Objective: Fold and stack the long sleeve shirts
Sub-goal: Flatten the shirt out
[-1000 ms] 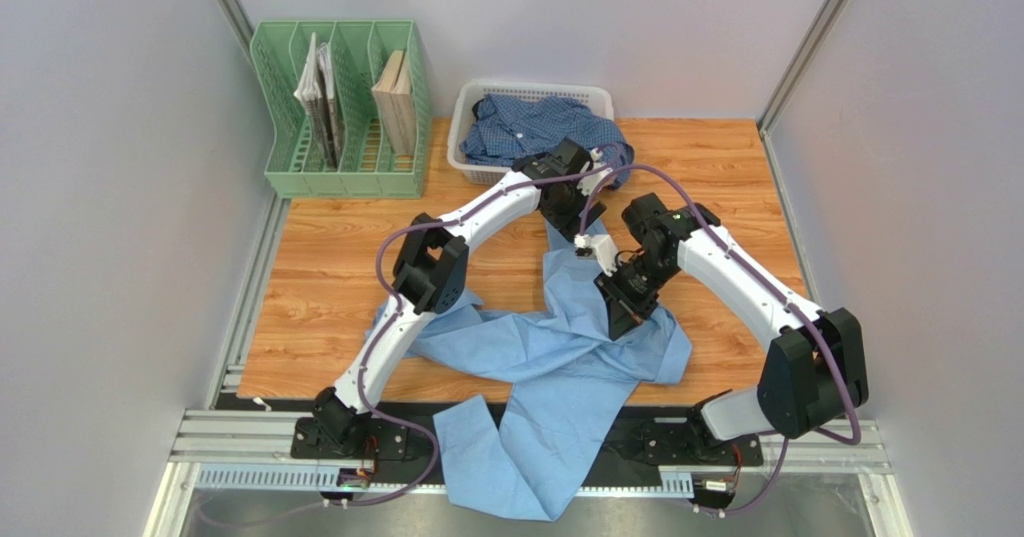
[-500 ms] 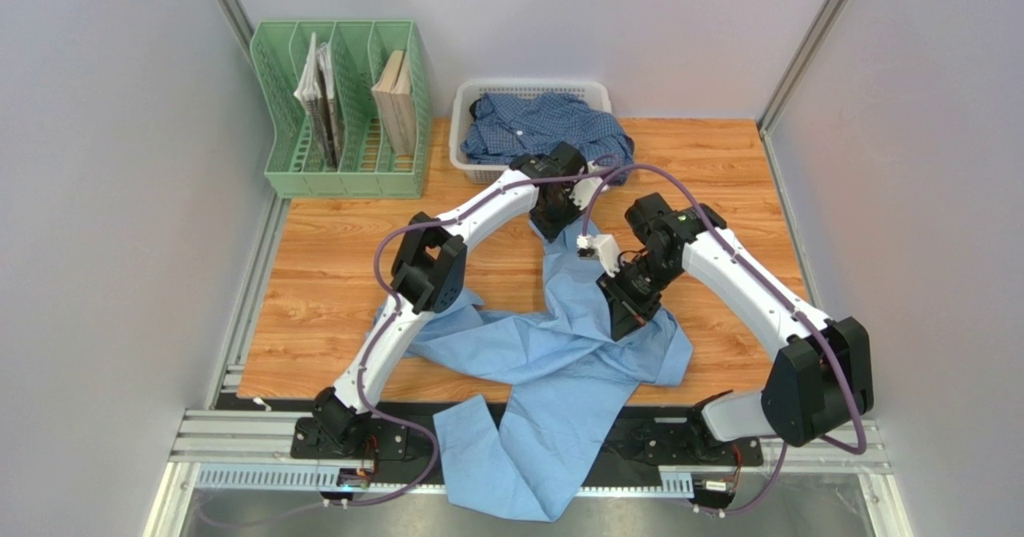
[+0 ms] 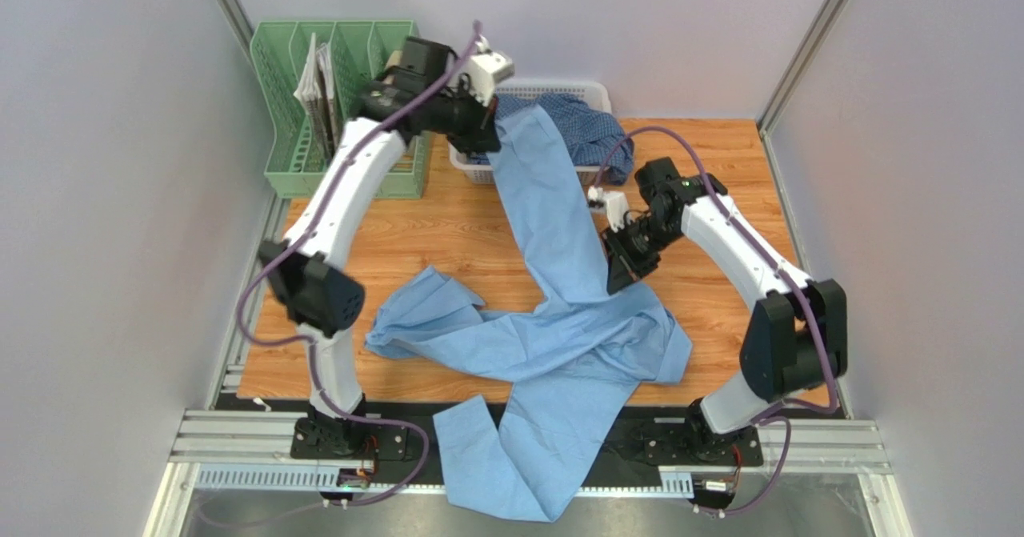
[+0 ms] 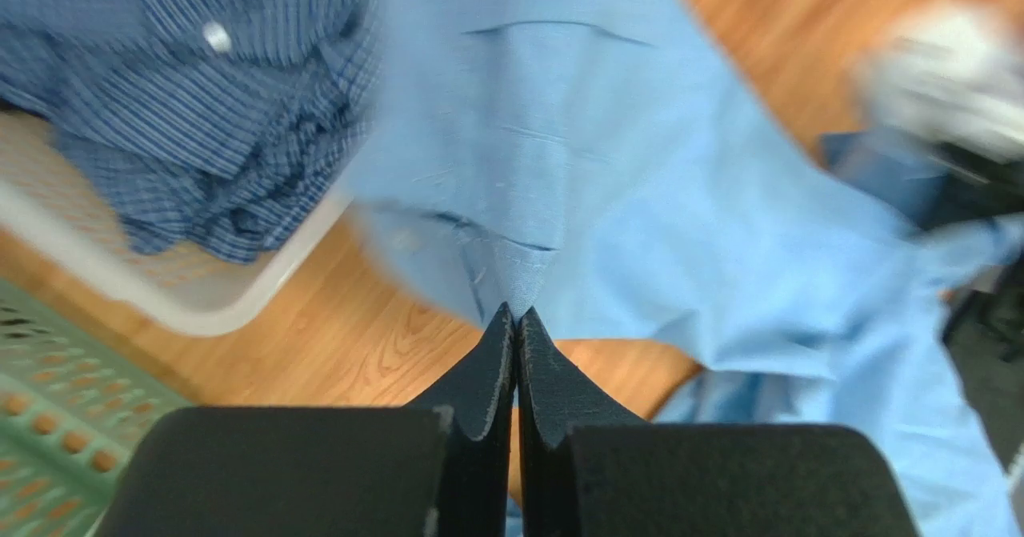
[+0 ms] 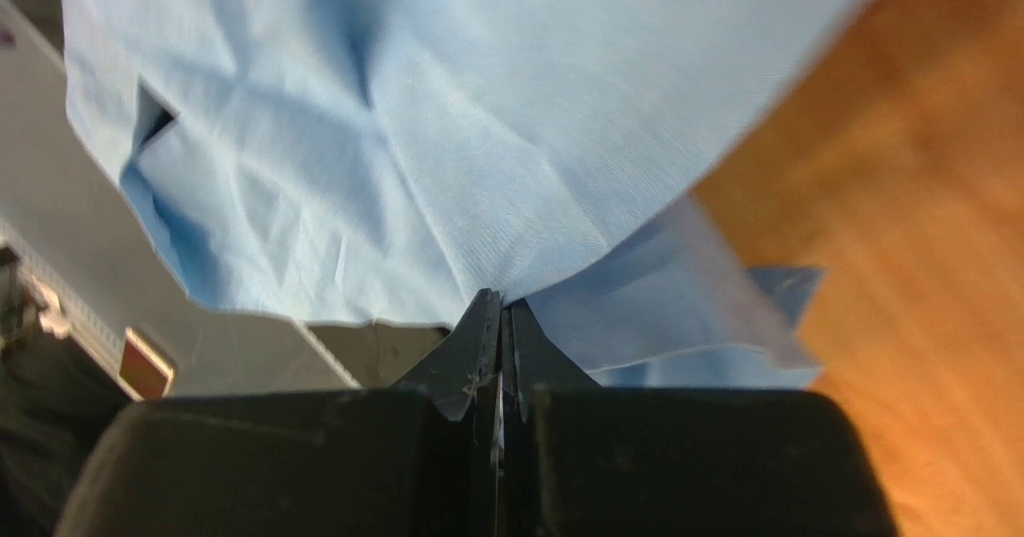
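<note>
There are two shirts. The light blue shirt (image 3: pixel 565 351) lies spread and wrinkled on the near half of the wooden surface (image 3: pixel 380 313), and one part of it hangs over the near edge, between the bases of the two arms. A long strip of this shirt is pulled up from the pile and stretched toward the far left. Its top end is lifted just in front of the white basket (image 3: pixel 565 85).

The left tool (image 4: pixel 516 316) holds that top end. Its two fingers are pressed together with the light blue cloth pinched between them. The right tool (image 5: pixel 499 305) is low over the middle of the surface, at the right side of the strip. Its fingers are also together, clamped on an edge of the same shirt.

The second shirt, the darker checked shirt (image 3: pixel 585 125), lies crumpled in the one basket at the far edge. To the left of the basket stands one green file rack (image 3: pixel 289 165), and some books stand in its slots.
</note>
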